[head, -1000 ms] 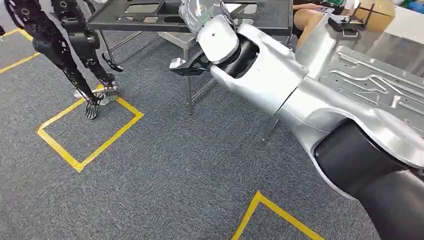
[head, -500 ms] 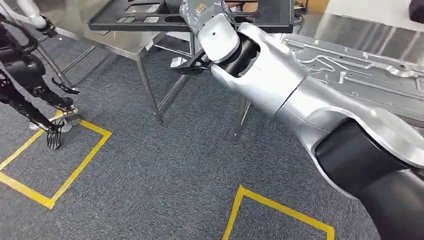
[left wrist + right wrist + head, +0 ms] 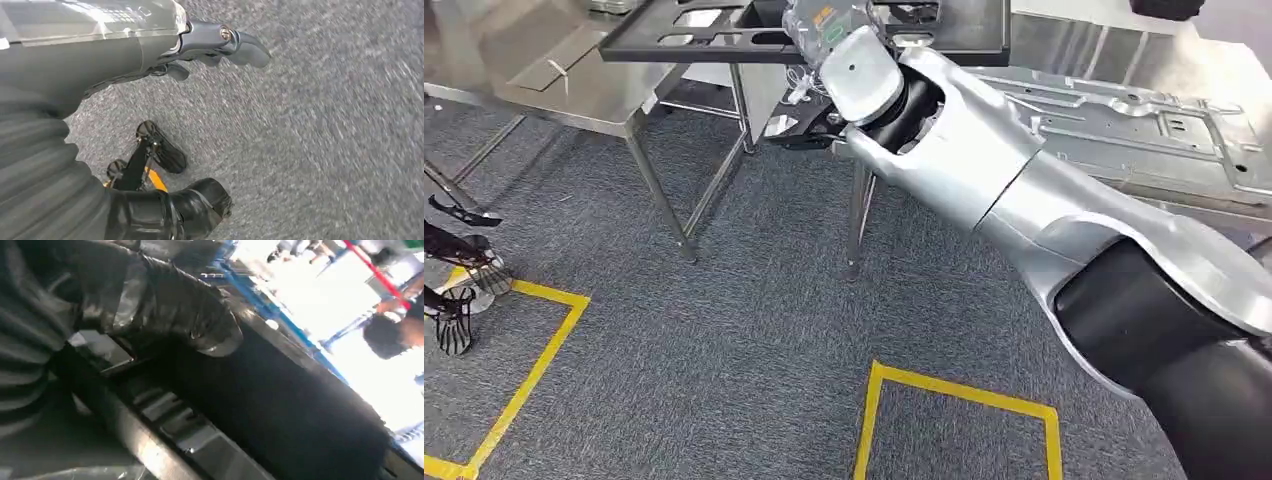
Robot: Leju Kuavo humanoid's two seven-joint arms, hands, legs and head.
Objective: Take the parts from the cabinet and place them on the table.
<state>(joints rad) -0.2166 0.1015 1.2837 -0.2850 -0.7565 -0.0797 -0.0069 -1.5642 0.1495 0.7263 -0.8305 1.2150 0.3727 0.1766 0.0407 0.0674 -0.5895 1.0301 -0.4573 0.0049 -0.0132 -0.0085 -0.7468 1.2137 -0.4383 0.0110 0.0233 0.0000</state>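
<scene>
A flat black part (image 3: 724, 30) with cut-out openings is carried level in front of me, across the top of the head view. My right arm reaches forward to it, and its wrist hides most of my right hand (image 3: 824, 25). The right wrist view shows that hand (image 3: 165, 300) gripping the dark part (image 3: 280, 405), with the thumb pressed over its edge. My left hand (image 3: 210, 50) hangs over the grey carpet holding nothing, the thumb standing out and the darker fingers partly tucked under the wrist cover.
A steel table (image 3: 574, 80) on thin legs stands ahead on the left. A second table on the right carries a large stamped metal sheet (image 3: 1124, 120). Another robot's black feet (image 3: 454, 300) stand at the left edge. Yellow tape (image 3: 954, 390) marks squares on the carpet. A person (image 3: 395, 335) is in the distance.
The whole picture has shifted left, so the camera has turned right. The table on the right now sits closer to the middle of the view. My right arm and the black part keep their place in the picture.
</scene>
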